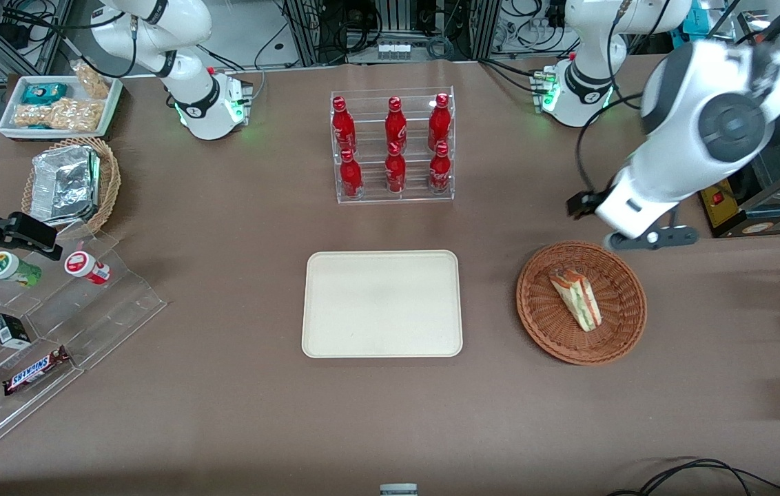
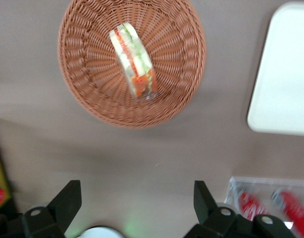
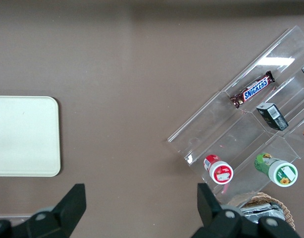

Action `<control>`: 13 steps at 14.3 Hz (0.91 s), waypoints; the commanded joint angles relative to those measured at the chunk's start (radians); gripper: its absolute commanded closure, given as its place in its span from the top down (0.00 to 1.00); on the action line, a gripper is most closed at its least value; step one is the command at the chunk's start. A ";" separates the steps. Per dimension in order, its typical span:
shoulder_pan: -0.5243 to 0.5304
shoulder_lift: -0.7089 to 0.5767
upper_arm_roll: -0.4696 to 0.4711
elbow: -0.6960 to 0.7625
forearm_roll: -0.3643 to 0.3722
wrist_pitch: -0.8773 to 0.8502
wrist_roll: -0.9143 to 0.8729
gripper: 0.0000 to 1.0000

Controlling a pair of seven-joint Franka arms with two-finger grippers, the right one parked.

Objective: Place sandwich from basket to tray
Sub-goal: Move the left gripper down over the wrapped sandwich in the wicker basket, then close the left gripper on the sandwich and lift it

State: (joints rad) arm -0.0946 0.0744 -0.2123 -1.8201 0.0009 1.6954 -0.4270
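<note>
The sandwich [image 1: 575,298] [image 2: 133,67], a wrapped wedge of pale bread with green and red-orange layers, lies on its side in the round reddish-brown basket [image 1: 621,324] [image 2: 87,89]. The cream rectangular tray [image 1: 382,304] [image 2: 285,74] [image 3: 23,136] lies flat beside the basket, toward the parked arm's end, with nothing on it. My left gripper [image 1: 586,203] [image 2: 134,198] hangs above the table just past the basket's rim, farther from the front camera than the sandwich. Its fingers [image 2: 68,198] stand wide open with only bare table between them.
A clear rack of red bottles [image 1: 393,146] [image 2: 271,206] stands farther from the front camera than the tray. Toward the parked arm's end are a clear stepped display with snacks [image 1: 38,331], a tan basket of foil containers [image 1: 69,184] and a white snack tray [image 1: 59,105].
</note>
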 commanded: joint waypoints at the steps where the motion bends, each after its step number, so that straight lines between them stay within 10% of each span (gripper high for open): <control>1: -0.028 0.082 -0.010 0.001 0.019 0.096 -0.178 1.00; 13: 0.025 0.260 -0.006 -0.177 0.137 0.486 -0.403 1.00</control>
State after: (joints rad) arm -0.0832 0.3351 -0.2143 -1.9869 0.1176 2.1663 -0.8054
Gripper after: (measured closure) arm 0.000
